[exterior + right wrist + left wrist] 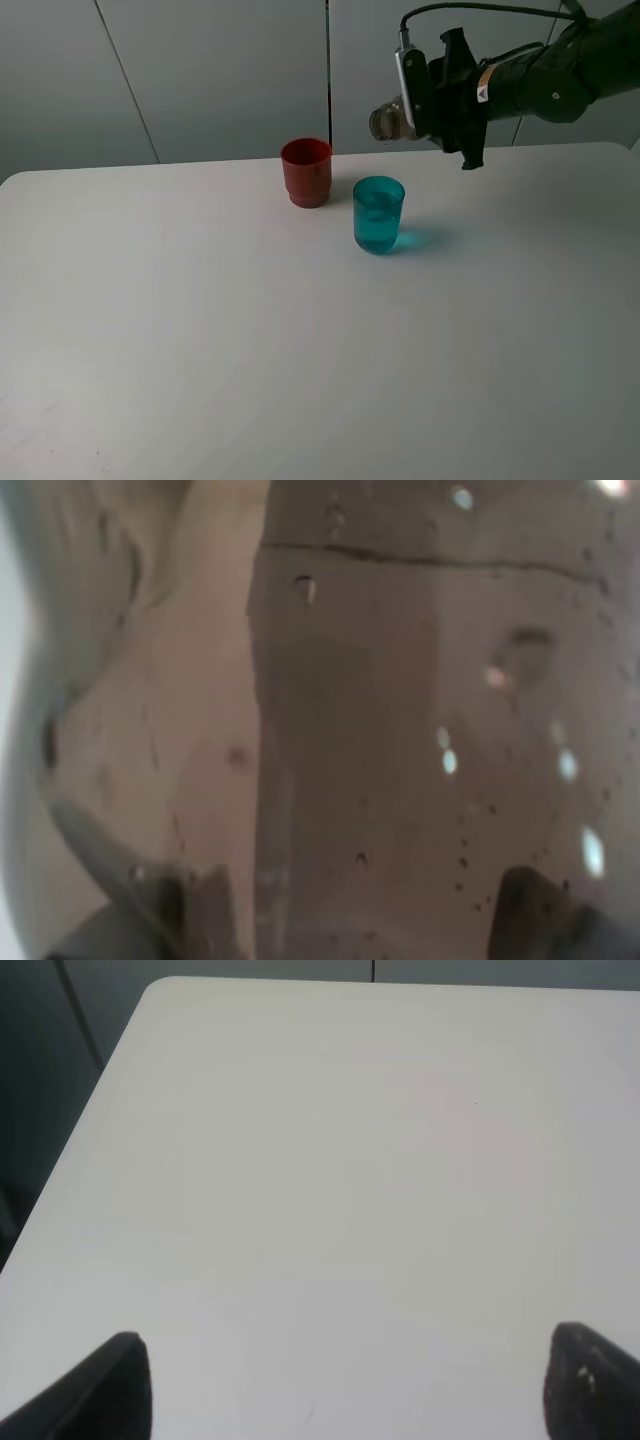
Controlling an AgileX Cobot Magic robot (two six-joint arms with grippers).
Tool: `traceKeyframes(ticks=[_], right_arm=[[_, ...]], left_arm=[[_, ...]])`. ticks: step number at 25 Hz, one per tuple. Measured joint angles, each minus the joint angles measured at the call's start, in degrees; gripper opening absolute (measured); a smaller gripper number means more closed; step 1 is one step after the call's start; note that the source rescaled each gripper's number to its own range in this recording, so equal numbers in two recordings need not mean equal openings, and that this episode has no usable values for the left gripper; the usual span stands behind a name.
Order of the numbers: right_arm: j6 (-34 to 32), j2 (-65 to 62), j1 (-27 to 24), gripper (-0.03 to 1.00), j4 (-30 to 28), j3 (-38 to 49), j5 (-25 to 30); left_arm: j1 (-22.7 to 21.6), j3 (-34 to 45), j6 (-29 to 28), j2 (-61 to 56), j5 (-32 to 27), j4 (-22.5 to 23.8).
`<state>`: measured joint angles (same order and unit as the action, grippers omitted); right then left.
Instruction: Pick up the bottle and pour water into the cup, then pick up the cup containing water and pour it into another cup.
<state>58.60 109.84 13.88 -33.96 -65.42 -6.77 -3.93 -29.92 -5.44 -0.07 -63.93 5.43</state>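
Bottle (389, 122) lies sideways in right fingers (466, 132) near cup (378, 214).

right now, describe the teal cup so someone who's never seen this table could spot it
On the white table, look toward the far edge near the middle, where two small cups stand side by side without touching. The teal cup is the right-hand one, slightly nearer the camera. It is translucent blue-green, while the red cup is opaque.

On the table (200, 350) the cup (378, 215) stands near the other cup (306, 172), to its right and in front. My right gripper (445, 98) holds the bottle (389, 122) in the air behind them.
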Motion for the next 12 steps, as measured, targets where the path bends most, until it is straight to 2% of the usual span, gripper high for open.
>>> traceKeyframes(ticks=[6, 12], right_arm=[[-19.4, 0.0, -0.2, 0.01, 4.4, 0.0, 0.4], [-41.6, 0.0, -3.6, 0.01, 5.1, 0.0, 0.5]], left_arm=[[0.0, 0.0, 0.0, 0.0, 0.0, 0.0], [0.0, 0.0, 0.0, 0.0, 0.0, 0.0]])
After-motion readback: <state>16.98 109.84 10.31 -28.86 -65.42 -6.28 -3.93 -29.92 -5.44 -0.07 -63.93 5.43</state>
